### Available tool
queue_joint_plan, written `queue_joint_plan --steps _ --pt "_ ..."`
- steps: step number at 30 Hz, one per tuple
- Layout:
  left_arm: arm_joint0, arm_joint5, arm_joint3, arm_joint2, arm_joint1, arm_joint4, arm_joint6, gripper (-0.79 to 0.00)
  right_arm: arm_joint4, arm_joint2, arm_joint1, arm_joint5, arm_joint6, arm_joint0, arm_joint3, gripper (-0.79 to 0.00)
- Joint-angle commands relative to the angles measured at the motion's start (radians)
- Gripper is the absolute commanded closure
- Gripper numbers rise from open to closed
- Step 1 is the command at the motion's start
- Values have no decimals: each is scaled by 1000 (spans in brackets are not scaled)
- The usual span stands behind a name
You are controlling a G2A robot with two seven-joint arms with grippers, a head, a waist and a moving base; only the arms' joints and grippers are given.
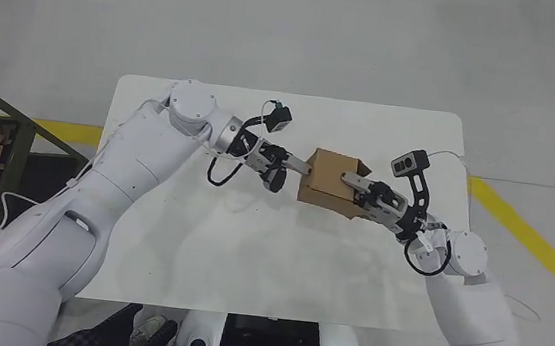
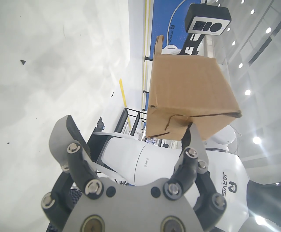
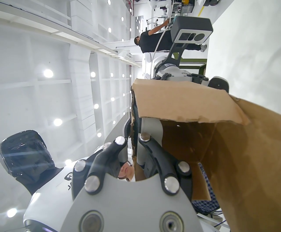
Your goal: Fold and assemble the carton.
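So here's the setup: the brown carton (image 1: 328,175) is held up over about mid-bench (image 1: 199,256), a bit toward the right side, with one arm coming at it from each side.

The left arm stretches out from the shoulder across the back-left part of the bench, with the forearm pointing at the carton's left end. The left hand (image 1: 282,174) is released and spread wide. In the left wrist view, one fingertip (image 2: 193,136) is right up against the carton's (image 2: 188,87) folded end, near a seam at the corner. The other finger is well apart from it, and nothing sits between them where the left hand (image 2: 130,127) opens.

The right arm comes in on a diagonal from the front-right corner, elbow low and forearm angled up toward the carton's right end. The right hand (image 1: 357,184) is clenched on a flap (image 3: 182,101) at the open end. The right wrist view shows the right hand (image 3: 134,129) pinching the flap's ragged edge, one finger inside the carton (image 3: 252,153) and one outside.

The carton looks tilted. Its bottom is clearly off the bench.
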Motion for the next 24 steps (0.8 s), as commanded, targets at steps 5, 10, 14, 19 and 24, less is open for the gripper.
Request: queue_joint_plan --steps 5,10,14,19,24 --pt "-3 0 1 3 -8 5 -6 -785 -4 -7 -2 0 1 4 2 0" --pt "-6 -2 8 3 -13 9 -10 -785 -5 -9 -4 2 0 5 4 0" --pt "-9 -3 11 2 -18 9 -14 -785 -8 -12 -5 4 0 7 6 0" --pt "-12 -4 15 1 -24 11 -19 -785 -6 -14 -7 1 2 9 8 0" --pt "-15 -4 20 1 -29 13 -23 -785 -4 -14 -8 3 2 10 10 0"
